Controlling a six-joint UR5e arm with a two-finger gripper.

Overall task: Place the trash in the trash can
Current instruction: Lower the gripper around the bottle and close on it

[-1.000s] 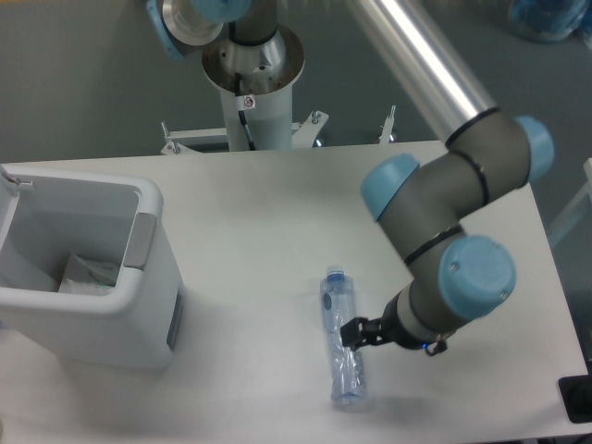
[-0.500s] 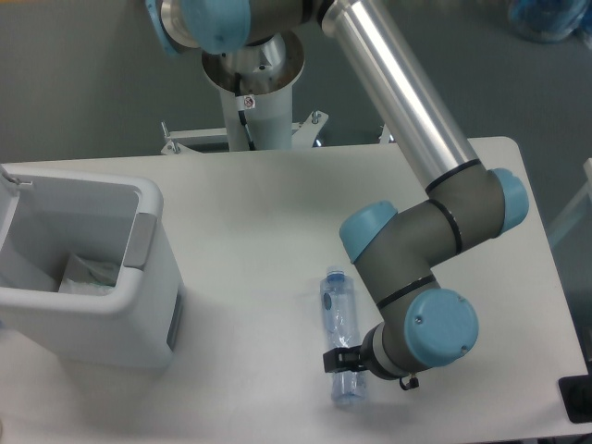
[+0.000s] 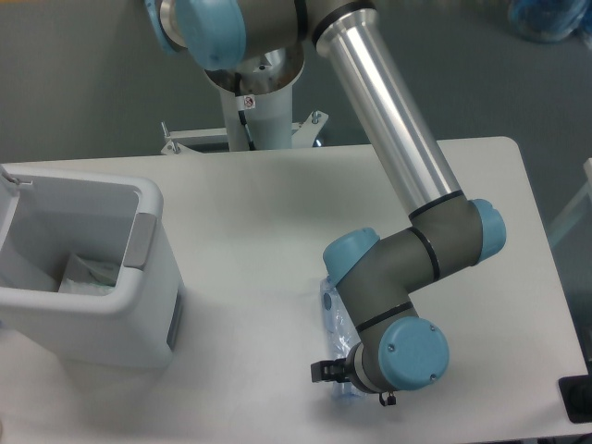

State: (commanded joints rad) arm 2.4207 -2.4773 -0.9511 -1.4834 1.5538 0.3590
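The pick-up of the second piece of trash is judged to be in hand. The slim clear plastic bottle [image 3: 331, 310] is seen lying on its side on the white counter [image 3: 240, 213], largely hidden beneath the grey-and-blue wrist joints of the arm [image 3: 393, 277]; only its upper part and a sliver at the lower end are visible. The black two-finger tool [image 3: 324, 371] is shown low over the bottle's lower end. Whether its jaws are spread or closed on the bottle cannot be told, since the wrist covers them. The flat white plastic packet [image 3: 91, 274] is seen already inside the boxy white plastic trash can [image 3: 55, 310], which stands at the counter's left edge, well apart from the bottle.

The next move is judged to call for a firm grip across the bottle's body, a lift clear of the counter, and a carry leftward over the can's open top.

The counter is plain and matte. Behind it, the arm's white pedestal [image 3: 252, 116] and a grey floor [image 3: 83, 83] are visible.
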